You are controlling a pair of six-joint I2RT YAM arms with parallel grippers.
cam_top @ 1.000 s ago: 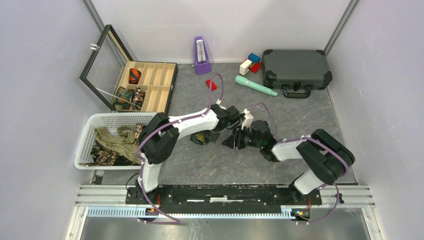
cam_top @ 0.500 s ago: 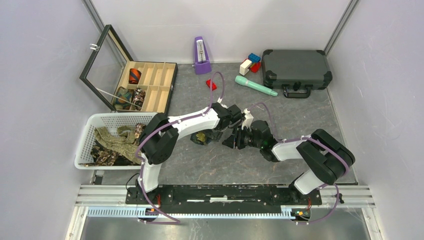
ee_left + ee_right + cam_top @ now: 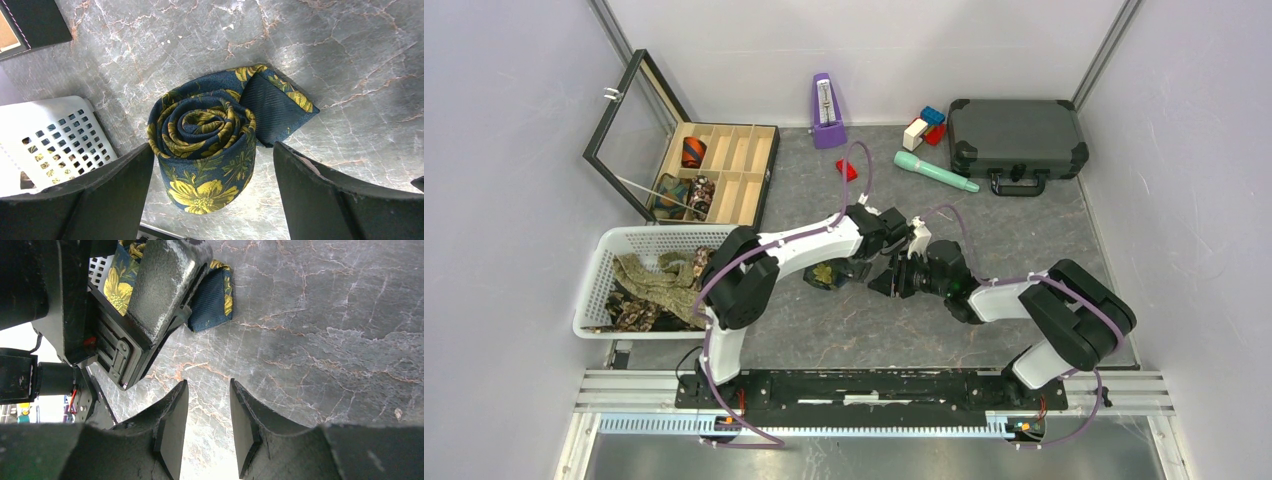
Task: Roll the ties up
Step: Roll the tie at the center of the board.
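Navy, yellow-flowered rolled tie (image 3: 205, 150) sits between the wide-open left jaws; right jaws stand slightly parted, holding nothing.

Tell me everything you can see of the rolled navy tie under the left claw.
The rolled tie is navy fabric with yellow-green flowers, wound into a tight spiral coil, spiral face toward the wrist camera. Its pointed tip, showing dark ribbed lining, lies flat beside the coil. It rests on the grey marbled tabletop near the white basket. The left claw straddles it, open; contact is unclear.
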